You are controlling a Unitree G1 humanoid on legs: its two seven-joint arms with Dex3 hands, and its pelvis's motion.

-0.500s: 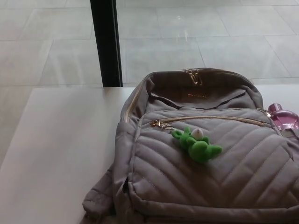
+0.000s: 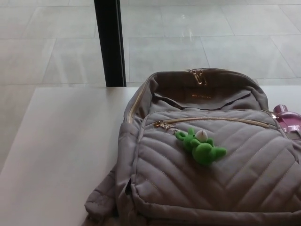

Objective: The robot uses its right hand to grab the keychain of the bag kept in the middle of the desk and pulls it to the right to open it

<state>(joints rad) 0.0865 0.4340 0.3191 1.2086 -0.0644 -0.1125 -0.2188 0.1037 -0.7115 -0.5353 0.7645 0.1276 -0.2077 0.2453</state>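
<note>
Backpack (image 2: 207, 155), grey and quilted, lies flat on the white desk (image 2: 61, 155), filling the picture from centre toward four o'clock. Its front pocket zip (image 2: 211, 120) is closed, the pull at the nine o'clock end, where a green frog keychain (image 2: 201, 146) rests. A pink bottle (image 2: 287, 117) sits at three o'clock. Neither robot hand shows, so their state cannot be told.

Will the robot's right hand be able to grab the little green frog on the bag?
Probably yes, though the right hand isn't in view yet. The green frog keychain lies uncovered on top of the grey bag, with nothing over it or on its right side.
</note>
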